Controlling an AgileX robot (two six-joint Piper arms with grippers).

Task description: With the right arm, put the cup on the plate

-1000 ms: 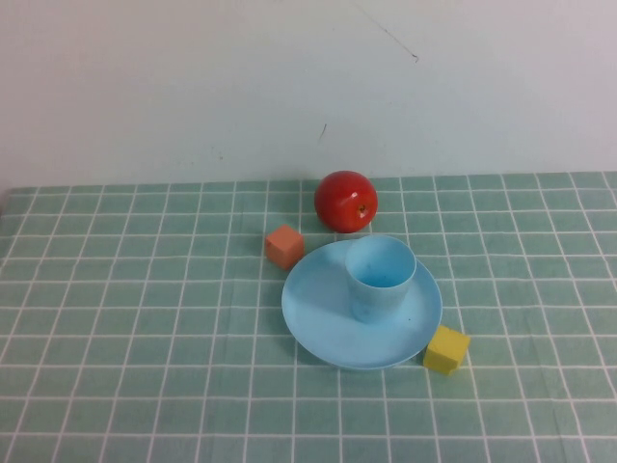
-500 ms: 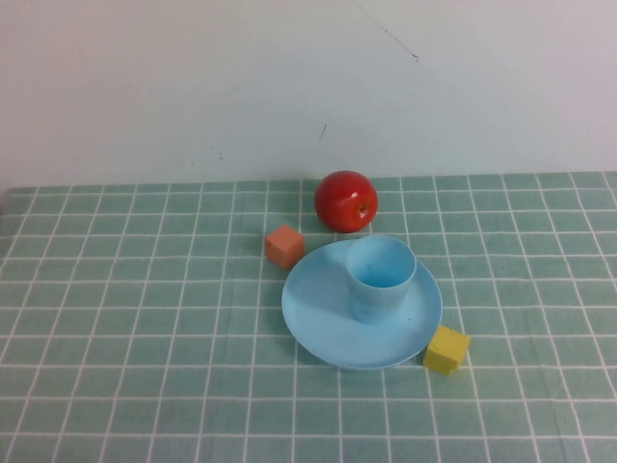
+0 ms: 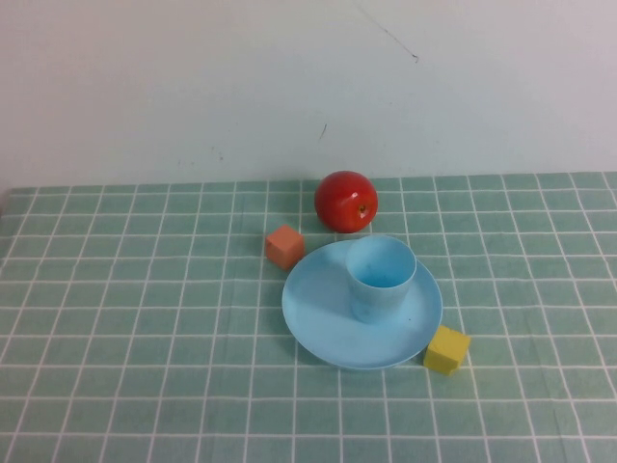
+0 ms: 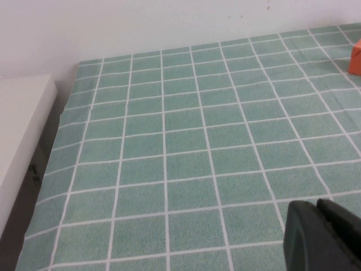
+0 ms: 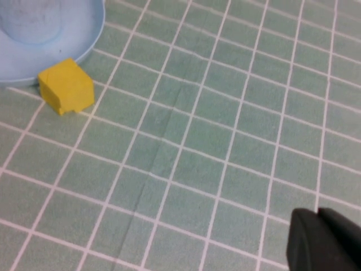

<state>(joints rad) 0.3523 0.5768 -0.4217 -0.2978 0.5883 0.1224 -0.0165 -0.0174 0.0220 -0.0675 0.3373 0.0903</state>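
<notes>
The light-blue cup (image 3: 380,279) stands upright on the round light-blue plate (image 3: 323,323) near the middle of the table. Neither arm shows in the high view. My right gripper (image 5: 316,217) is shut, empty, over bare cloth well away from the plate's rim (image 5: 84,48), which shows in a corner of the right wrist view. My left gripper (image 4: 316,206) is shut too, with nothing in it, over bare cloth at the table's left side.
A red apple (image 3: 345,201) sits just behind the plate. An orange cube (image 3: 284,246) lies at the plate's back left. A yellow cube (image 3: 446,349) touches its front right rim. The checked green cloth (image 3: 145,318) ends at a white wall behind.
</notes>
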